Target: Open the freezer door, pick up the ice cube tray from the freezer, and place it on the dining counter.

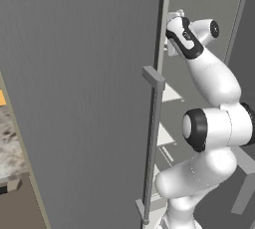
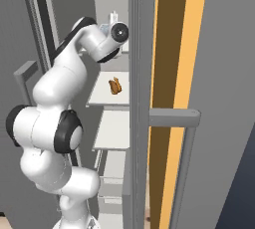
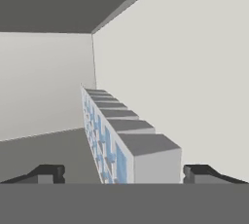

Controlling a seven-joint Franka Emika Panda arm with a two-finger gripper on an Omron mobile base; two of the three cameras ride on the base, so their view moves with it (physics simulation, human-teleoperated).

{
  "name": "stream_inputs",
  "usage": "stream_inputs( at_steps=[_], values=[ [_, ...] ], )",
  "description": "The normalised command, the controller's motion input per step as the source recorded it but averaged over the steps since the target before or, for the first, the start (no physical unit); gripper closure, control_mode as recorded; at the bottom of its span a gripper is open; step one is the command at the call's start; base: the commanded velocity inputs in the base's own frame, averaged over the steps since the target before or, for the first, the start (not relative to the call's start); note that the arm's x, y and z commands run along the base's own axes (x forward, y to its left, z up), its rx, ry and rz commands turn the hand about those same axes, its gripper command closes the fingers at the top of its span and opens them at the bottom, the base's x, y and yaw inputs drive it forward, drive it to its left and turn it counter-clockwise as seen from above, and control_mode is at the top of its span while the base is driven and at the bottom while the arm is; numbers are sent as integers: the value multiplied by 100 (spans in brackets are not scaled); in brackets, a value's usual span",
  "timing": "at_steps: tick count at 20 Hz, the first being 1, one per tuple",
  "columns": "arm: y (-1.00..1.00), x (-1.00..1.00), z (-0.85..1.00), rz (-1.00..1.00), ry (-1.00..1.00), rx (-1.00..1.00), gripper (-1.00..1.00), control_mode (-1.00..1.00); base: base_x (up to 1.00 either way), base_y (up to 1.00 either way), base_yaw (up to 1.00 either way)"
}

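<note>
The ice cube tray (image 3: 114,138) stands on its long edge inside the freezer (image 3: 185,62), close along one pale inner wall, its blue cells facing sideways and its grey rim running away into the corner. The gripper (image 3: 124,173) straddles the tray's near end, one dark fingertip (image 3: 48,173) on each side, spread wide and not touching it. The white arm (image 2: 64,78) reaches in through the opening past the freezer door (image 1: 84,98), which is swung open. Lower down, a small brown item (image 2: 115,87) lies on a white shelf (image 2: 107,96).
</note>
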Motion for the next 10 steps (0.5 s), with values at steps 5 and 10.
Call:
stream_inputs(
  at_steps=[5, 10],
  values=[
    [0, 28, 0, 0, 0, 0, -100, -100, 0, 0, 0],
    [0, 12, 0, 0, 0, 0, -100, -100, 0, 0, 0]
  ],
)
